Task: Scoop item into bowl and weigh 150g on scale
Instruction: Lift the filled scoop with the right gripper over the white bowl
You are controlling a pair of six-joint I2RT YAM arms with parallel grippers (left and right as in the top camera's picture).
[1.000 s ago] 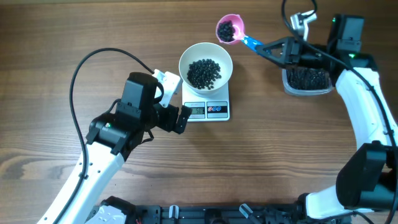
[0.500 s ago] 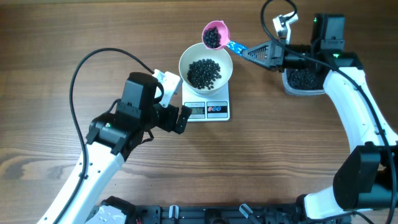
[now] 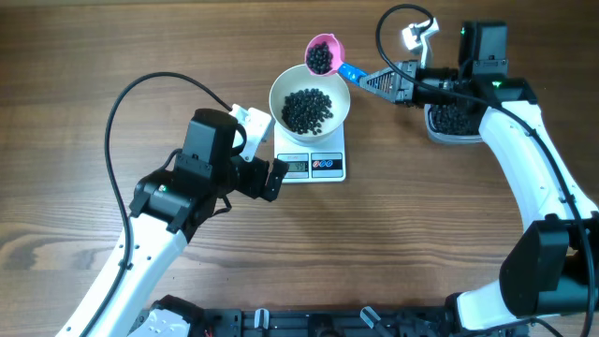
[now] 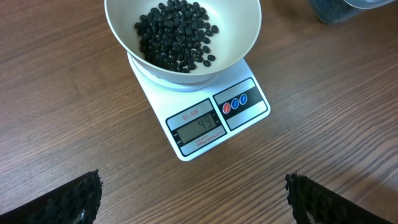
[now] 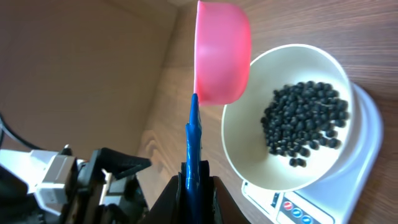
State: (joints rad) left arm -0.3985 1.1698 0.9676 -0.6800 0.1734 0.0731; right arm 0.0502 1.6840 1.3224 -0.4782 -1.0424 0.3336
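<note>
Right arm reaches in from the 3 o'clock side, wrist level and pointing toward 9 o'clock. Right gripper (image 3: 372, 80) is clamped on the blue handle (image 5: 193, 146) of the pink scoop (image 3: 323, 55). The scoop is loaded with black beans (image 3: 307, 109) and sits at the 1 o'clock rim of the white bowl (image 3: 278, 92). More beans lie in the bowl, which rests on the scale (image 3: 312, 167); its display seems to read 49. Clear tub (image 3: 459, 125) of beans lies under the right wrist. Left arm is bent, coming from 7 o'clock, with the left gripper (image 4: 193, 200) at the scale's 9 o'clock, fingers spread wide and holding nothing.
</note>
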